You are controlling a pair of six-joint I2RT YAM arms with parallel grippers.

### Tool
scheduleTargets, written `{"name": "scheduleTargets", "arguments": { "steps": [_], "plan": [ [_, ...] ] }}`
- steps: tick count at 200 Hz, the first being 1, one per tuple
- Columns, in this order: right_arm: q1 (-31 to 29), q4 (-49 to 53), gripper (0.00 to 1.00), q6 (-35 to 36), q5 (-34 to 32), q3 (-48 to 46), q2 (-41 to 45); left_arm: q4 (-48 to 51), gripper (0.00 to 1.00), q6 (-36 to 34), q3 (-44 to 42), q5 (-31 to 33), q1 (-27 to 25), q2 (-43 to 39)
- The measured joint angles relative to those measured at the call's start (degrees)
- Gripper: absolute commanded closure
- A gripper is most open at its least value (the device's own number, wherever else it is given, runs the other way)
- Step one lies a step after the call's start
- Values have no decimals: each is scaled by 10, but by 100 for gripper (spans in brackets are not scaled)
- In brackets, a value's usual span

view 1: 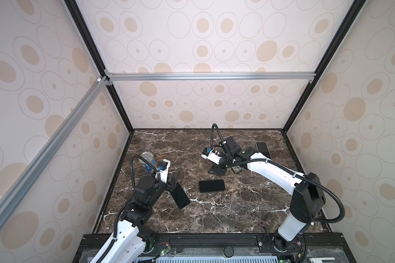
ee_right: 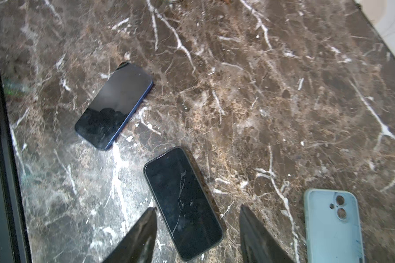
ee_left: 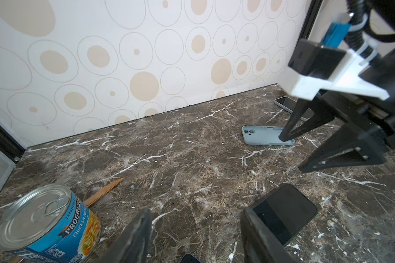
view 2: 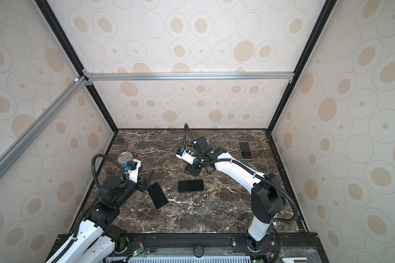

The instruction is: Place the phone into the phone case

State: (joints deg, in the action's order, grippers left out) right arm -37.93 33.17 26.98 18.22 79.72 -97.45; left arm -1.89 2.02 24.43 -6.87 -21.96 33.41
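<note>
Dark marble counter [view 1: 237, 216], white veins, a few items on it.
3 phones lie flat, screens up: cracked phone [view 1: 212, 186] mid-counter, blue-edged phone [view 1: 180, 196] near it toward the left side, set at an angle, pale-rimmed phone [view 1: 263, 149] at back right. Lt-blue phone case [ee_right: 333, 225] lies flat near the cracked phone, not touching it. Soup can [view 1: 147, 162] stands upright at the left side w/ a wooden stick [view 1: 161, 157] just behind.

On the left gripper [ee_left: 196, 239], jaws were seen spread, nothing between. A dark phone [ee_left: 283, 214] was noted flat on the marble table [ee_left: 192, 159], just beside one finger. A pale blue phone case [ee_left: 260, 136] was recorded farther off, hidden at one end by a fingertip of the right gripper [ee_left: 293, 153]. A soup can [ee_left: 46, 223] was logged near a wooden stick [ee_left: 103, 193]
</note>
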Motion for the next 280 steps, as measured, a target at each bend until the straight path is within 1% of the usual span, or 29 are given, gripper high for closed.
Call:
{"name": "scheduleTargets", "arguments": {
  "steps": [11, 16, 24, 28, 31, 34, 36, 37, 39, 59, 89, 122, 144, 170, 199, 232, 280],
  "plan": [
    [0, -1, 34, 26, 12, -13, 0, 3, 35, -4, -9, -3, 0, -8],
    [0, -2, 31, 37, 16, -19, 0, 5, 35, -5, -14, -3, 0, -12],
    [0, -4, 30, 52, 21, -28, 0, 7, 34, -6, -22, -1, 0, -16],
    [0, -8, 26, 61, 24, -34, 0, 7, 33, -7, -26, 0, 0, -18],
    [0, -10, 20, 64, 25, -37, 0, 7, 33, -8, -29, 2, 0, -19],
    [0, -12, 18, 70, 27, -41, 0, 8, 32, -8, -31, 3, 0, -20],
    [0, -13, 6, 73, 28, -43, 0, 8, 32, -8, -33, 5, 0, -20],
    [0, -13, 2, 72, 28, -45, 0, 8, 32, -9, -34, 6, 0, -20],
    [0, -15, 0, 76, 29, -47, 0, 8, 32, -9, -36, 7, 0, -21],
    [-1, -16, 1, 106, 29, -61, -3, 11, 31, -12, -42, 23, 0, -20],
    [-7, -14, 1, 131, 17, -60, -27, 11, 31, -16, -43, 47, 0, -20],
    [-18, -9, 1, 157, -9, -60, -61, 11, 25, -20, -43, 70, 0, -20],
    [-22, -9, 1, 172, -16, -60, -73, 11, 25, -21, -45, 83, 0, -20],
    [-23, -9, 1, 185, -19, -59, -84, 11, 24, -21, -46, 90, 0, -13],
    [-24, -5, 1, 198, -25, -43, -119, 11, 24, -21, -46, 98, 0, -9],
    [-26, 10, 1, 209, -38, -21, -152, 11, 24, -21, -46, 102, 0, -9],
    [-26, 45, 1, 226, -54, -1, -179, 11, 24, -21, -47, 103, 0, -9]
  ]
}}
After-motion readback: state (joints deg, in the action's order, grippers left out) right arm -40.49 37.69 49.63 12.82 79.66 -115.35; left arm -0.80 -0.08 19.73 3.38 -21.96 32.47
